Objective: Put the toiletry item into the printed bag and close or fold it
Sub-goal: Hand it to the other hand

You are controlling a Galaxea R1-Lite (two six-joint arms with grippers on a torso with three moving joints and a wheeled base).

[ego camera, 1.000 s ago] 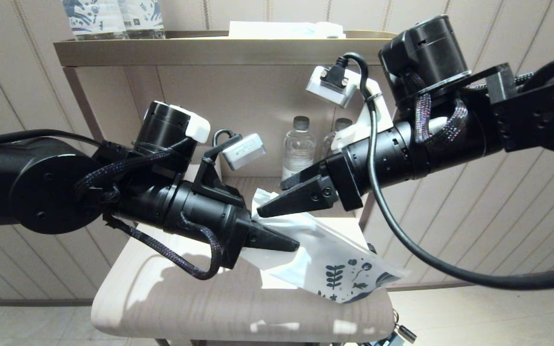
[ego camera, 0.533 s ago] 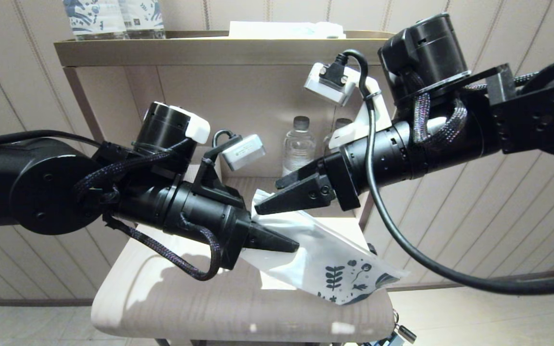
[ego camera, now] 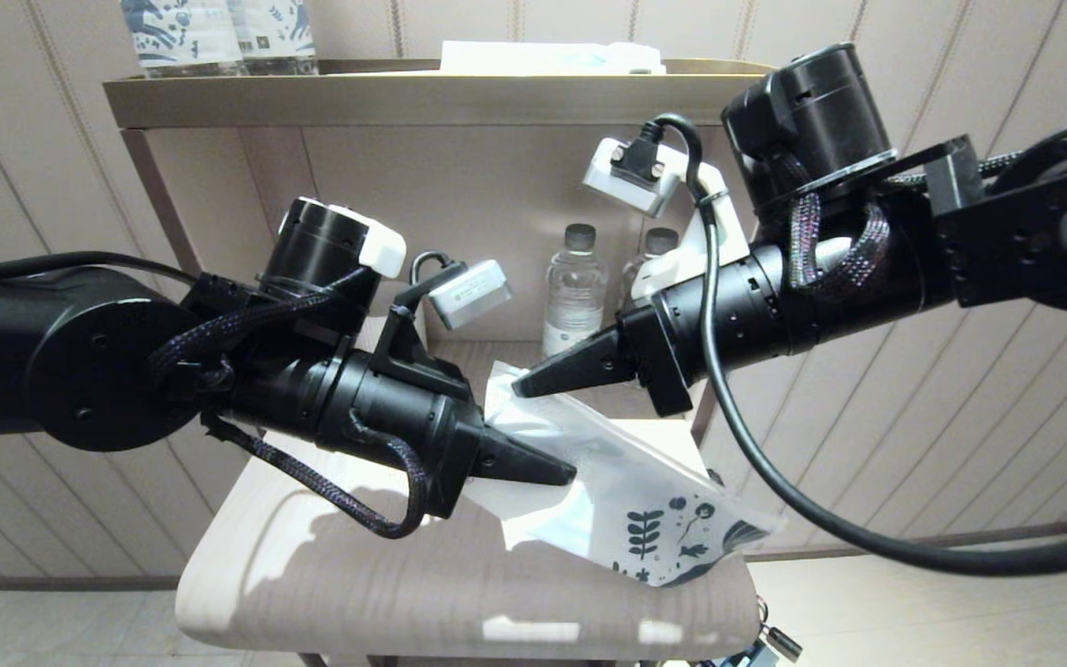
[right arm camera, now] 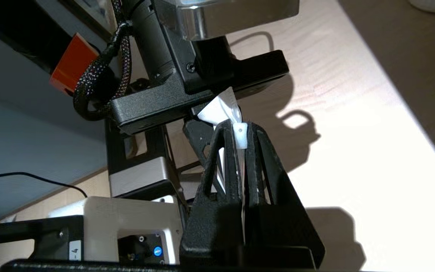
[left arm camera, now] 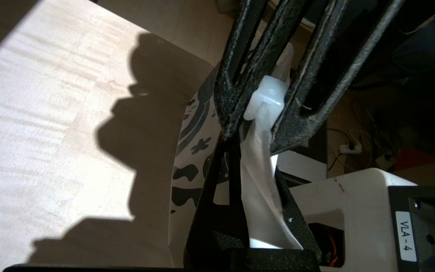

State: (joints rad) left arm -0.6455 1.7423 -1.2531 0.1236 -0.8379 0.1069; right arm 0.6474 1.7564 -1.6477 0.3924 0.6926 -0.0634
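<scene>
L pincer [ego camera: 563, 476] & R pincer [ego camera: 526, 385] both clenched on printed bag [ego camera: 626, 491] — thin, crinkly plastic.

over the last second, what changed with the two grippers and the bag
The right gripper went from open to shut, closing on the upper edge of the printed bag. The left gripper stayed shut on the bag's side, and the bag kept its place over the stool.

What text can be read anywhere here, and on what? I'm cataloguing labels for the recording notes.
"VLA-4": white sticker on black bracket.
"4": partly cut-off white sticker.
Blue-printed bottle labels on top shelf: too small.
Clear water bottle label: unreadable.
White leaf-print plastic bag: pictures only.
</scene>
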